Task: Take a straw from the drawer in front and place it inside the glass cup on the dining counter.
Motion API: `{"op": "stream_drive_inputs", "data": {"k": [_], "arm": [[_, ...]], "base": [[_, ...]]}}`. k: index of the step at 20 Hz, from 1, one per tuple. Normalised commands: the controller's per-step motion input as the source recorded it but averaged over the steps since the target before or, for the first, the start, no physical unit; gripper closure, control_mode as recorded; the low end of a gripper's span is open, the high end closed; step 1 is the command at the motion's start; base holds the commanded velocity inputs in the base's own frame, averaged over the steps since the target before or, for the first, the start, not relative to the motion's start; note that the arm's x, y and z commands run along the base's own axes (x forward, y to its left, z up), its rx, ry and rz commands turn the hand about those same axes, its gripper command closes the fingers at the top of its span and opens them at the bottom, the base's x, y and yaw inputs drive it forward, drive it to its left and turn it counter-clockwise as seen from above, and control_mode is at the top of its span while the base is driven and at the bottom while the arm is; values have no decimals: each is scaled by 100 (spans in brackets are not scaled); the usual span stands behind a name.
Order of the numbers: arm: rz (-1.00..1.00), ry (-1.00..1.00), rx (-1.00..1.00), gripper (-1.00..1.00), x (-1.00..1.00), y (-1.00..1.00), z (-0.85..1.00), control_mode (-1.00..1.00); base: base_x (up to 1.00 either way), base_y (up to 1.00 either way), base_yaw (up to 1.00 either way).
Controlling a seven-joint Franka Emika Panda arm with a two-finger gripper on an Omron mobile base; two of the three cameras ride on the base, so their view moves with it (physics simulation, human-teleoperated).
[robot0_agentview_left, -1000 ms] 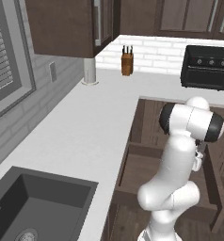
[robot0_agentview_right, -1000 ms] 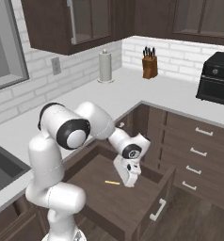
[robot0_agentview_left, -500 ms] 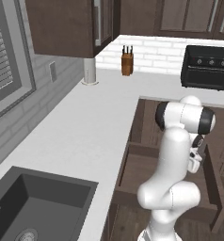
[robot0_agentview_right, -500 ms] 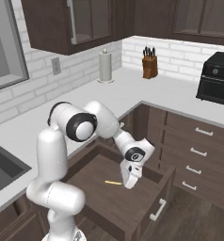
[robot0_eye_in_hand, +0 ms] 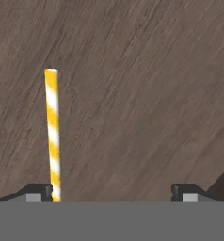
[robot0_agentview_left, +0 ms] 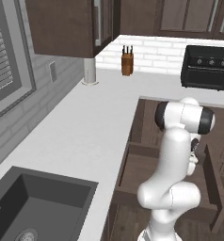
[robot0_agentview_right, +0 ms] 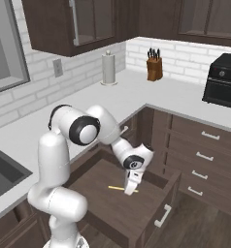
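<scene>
The drawer (robot0_agentview_right: 147,216) stands pulled open below the white worktop, its brown floor (robot0_agentview_left: 141,165) bare but for the straw. The yellow straw (robot0_agentview_right: 115,188) lies flat on that floor. My gripper (robot0_agentview_right: 130,189) points down into the drawer over the right part of the straw, open and holding nothing. In the hand view the yellow-and-white striped straw (robot0_eye_in_hand: 52,136) runs up from beside the left fingertip (robot0_eye_in_hand: 38,191), inside the wide gap of the gripper (robot0_eye_in_hand: 114,190). The glass cup and the dining counter are out of view.
The white L-shaped worktop (robot0_agentview_left: 85,136) carries a knife block (robot0_agentview_right: 154,68), a paper towel roll (robot0_agentview_right: 108,68) and a black toaster oven (robot0_agentview_right: 224,80). A dark sink (robot0_agentview_left: 34,207) lies at the near left. Narrower drawers (robot0_agentview_right: 200,155) line the right.
The arm's elbow has swung slightly to the right in the right base view and slightly to the left in the left one. The hand has stayed over the straw with its jaws open.
</scene>
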Motion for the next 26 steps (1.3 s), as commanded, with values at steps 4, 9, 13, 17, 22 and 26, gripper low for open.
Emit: {"op": "stream_drive_inputs", "data": {"k": [4, 9, 13, 17, 22, 26], "arm": [[-11, 0, -15, -100, 0, 5, -26, -100], [-8, -1, -13, -100, 0, 4, -16, -100], [-6, -4, -12, -100, 0, 0, -1, -100], [-3, -7, -9, -100, 0, 0, 0, -100], [0, -1, -3, -100, 3, 0, 0, -100], [0, 0, 0, -100, 3, -1, -3, -100]], "base": [[0, 0, 0], [0, 0, 0], [0, 0, 0], [0, 0, 0], [0, 0, 0], [0, 0, 0]]}}
